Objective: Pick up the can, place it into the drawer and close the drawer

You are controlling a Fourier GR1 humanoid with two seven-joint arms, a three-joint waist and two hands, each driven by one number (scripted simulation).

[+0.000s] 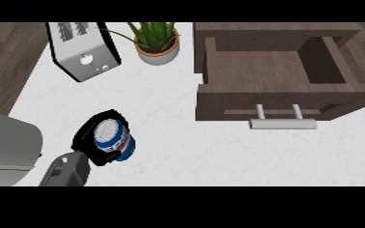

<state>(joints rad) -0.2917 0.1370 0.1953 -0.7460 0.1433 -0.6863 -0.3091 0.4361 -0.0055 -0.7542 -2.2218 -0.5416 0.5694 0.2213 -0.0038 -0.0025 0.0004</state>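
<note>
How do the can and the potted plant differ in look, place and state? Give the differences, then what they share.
The can is blue and white; the potted plant has green leaves in a pale pot. The can sits near the counter's front with the left hand curled round it; the potted plant stands untouched at the back, beside the toaster. Both are upright and round.

Can (114,139) front-left, drawer (274,67) back-right — toaster (82,49), plant (155,41) behind, approx. btwn.

The white counter (164,125) carries a toaster (84,53), potted plant (157,43) and open drawer (274,84).
</note>
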